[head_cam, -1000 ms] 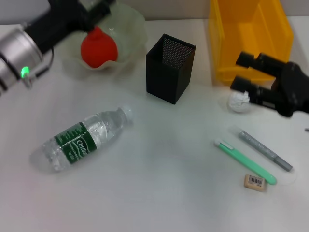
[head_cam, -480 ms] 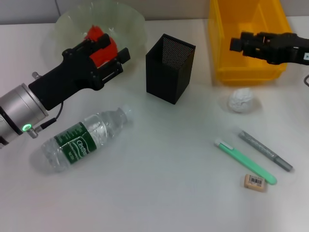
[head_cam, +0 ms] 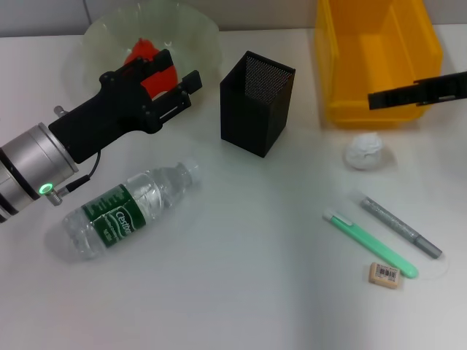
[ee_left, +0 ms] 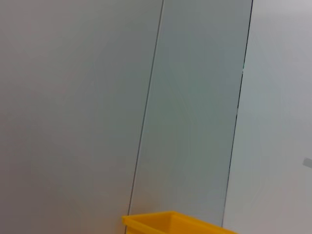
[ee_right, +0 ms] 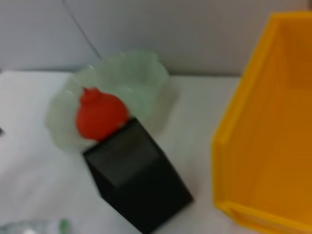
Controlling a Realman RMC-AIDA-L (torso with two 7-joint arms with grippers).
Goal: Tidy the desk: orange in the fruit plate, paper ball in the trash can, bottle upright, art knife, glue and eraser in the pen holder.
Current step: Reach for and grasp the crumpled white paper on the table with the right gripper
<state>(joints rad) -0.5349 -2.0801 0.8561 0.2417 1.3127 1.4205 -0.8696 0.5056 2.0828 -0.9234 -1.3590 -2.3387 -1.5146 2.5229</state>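
Observation:
The orange (head_cam: 139, 52) lies in the pale-green fruit plate (head_cam: 197, 33) at the back left; it also shows in the right wrist view (ee_right: 100, 114). My left gripper (head_cam: 179, 67) is open and empty, just in front of the plate. The paper ball (head_cam: 365, 152) lies on the table in front of the yellow trash can (head_cam: 379, 51). My right gripper (head_cam: 416, 91) hangs over the can's front wall, apart from the ball. The bottle (head_cam: 124, 211) lies on its side. The black mesh pen holder (head_cam: 255, 102) stands in the middle. The beige eraser (head_cam: 384, 275) lies front right.
A green art knife (head_cam: 372, 244) and a grey glue pen (head_cam: 401, 226) lie side by side near the eraser. The left wrist view shows a wall and a corner of the trash can (ee_left: 170, 223). The right wrist view shows the pen holder (ee_right: 136, 180) and the can (ee_right: 273, 146).
My left gripper drew back from over the orange, which stays in the plate. My right gripper moved from beside the paper ball to over the trash can; the ball stayed on the table.

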